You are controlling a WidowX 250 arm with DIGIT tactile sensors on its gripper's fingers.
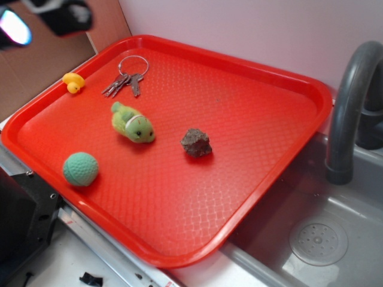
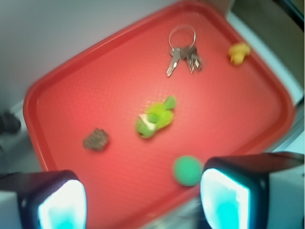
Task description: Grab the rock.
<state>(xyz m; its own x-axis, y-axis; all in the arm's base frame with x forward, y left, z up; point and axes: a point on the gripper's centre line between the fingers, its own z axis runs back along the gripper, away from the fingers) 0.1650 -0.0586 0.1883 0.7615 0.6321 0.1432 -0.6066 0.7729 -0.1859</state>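
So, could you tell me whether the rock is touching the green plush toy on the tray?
No, the rock lies apart from the green plush toy, with bare red tray showing between them.

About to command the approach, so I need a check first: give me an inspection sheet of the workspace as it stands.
Surface: red tray, flat, textured, beside a sink.
Job's things: rock near tray middle, lying alone, untouched.
Clutter: green ball; green plush toy; keys on a ring; yellow duck at the rim.
Grippers: pincer high above the tray's edge, open, holding nothing.
Cables: nothing seen.
Surroundings: grey sink with drain and faucet; pale wall behind.
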